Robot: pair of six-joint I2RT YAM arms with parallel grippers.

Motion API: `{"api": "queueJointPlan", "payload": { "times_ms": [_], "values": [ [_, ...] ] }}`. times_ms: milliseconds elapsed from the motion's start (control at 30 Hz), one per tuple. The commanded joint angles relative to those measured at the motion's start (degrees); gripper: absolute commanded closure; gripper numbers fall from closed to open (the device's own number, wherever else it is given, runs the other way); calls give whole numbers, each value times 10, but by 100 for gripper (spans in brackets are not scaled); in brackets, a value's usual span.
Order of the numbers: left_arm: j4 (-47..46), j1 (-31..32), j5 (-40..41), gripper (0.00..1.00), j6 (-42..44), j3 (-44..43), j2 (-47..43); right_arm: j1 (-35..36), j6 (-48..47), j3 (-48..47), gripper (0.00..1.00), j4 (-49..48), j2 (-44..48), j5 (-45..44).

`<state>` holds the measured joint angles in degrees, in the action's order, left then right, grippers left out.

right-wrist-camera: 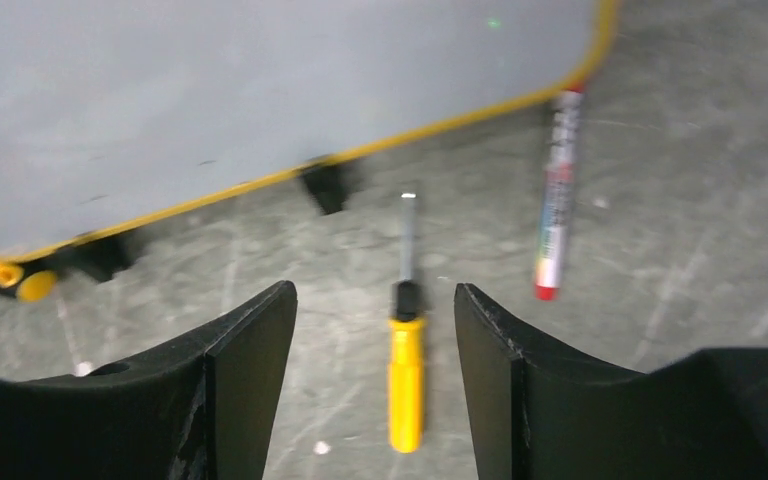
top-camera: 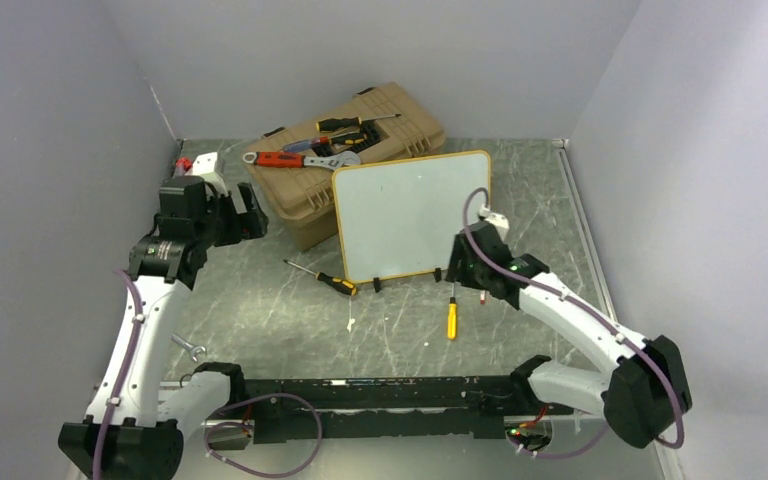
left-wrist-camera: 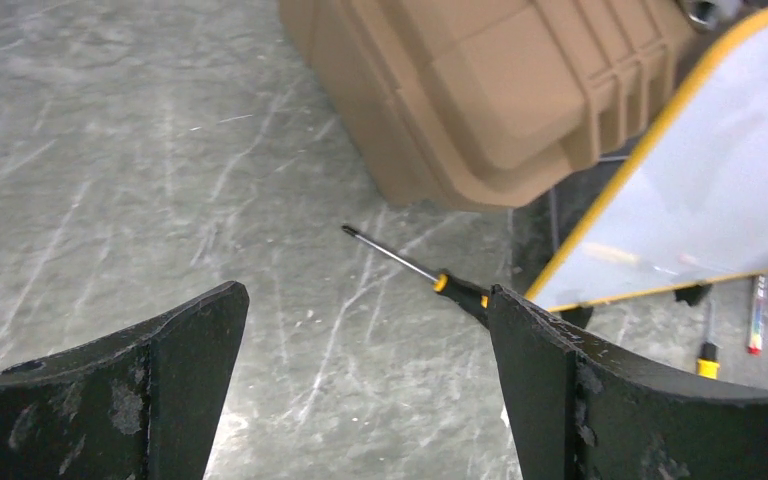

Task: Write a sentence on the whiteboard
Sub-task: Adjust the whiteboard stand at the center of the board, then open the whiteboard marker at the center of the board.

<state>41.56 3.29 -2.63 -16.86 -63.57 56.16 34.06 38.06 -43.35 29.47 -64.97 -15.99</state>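
The whiteboard point(top-camera: 410, 215) has a yellow frame and stands tilted against the tan toolbox, on two black clip feet. Its face is blank and no red writing shows. It also shows in the left wrist view point(left-wrist-camera: 700, 210) and the right wrist view point(right-wrist-camera: 260, 90). A red-capped marker point(right-wrist-camera: 557, 195) lies on the table by the board's lower right corner point(top-camera: 483, 297). My right gripper point(right-wrist-camera: 375, 300) is open and empty just in front of the board's lower right edge point(top-camera: 457, 268), left of the marker. My left gripper point(top-camera: 255, 215) is open and empty left of the toolbox point(left-wrist-camera: 368, 300).
A yellow-handled screwdriver point(right-wrist-camera: 406, 370) lies below the right gripper's jaws point(top-camera: 451, 318). A black-and-yellow screwdriver point(top-camera: 325, 278) lies by the board's lower left corner. The tan toolbox point(top-camera: 300, 205) carries several tools point(top-camera: 305, 158). Grey walls close in the left, back and right.
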Motion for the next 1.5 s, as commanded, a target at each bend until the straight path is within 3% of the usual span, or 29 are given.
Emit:
{"api": "queueJointPlan", "payload": {
  "times_ms": [0,200,533,667,900,1100,1333,1467],
  "values": [
    [-46,20,-53,5,-22,12,-7,-86,-22,42,39,23,29,60],
    [-45,27,-57,5,-42,19,-20,-176,-35,89,42,-20,12,103],
    [-36,28,-66,5,-50,12,-15,-221,-66,68,50,-88,-99,98],
    [-37,29,-70,5,-51,6,-9,-225,-71,49,58,-87,-137,71],
    [-33,29,-62,4,-50,7,-15,-267,-52,57,81,-77,-143,62],
    [-31,29,-58,4,-48,7,-16,-322,-45,56,100,-62,-106,70],
    [-34,29,-67,4,-59,-18,-7,-334,-59,-25,100,4,18,30],
    [-56,29,-104,5,-86,-43,7,-330,-103,-81,100,-26,94,103]
  ]
}}
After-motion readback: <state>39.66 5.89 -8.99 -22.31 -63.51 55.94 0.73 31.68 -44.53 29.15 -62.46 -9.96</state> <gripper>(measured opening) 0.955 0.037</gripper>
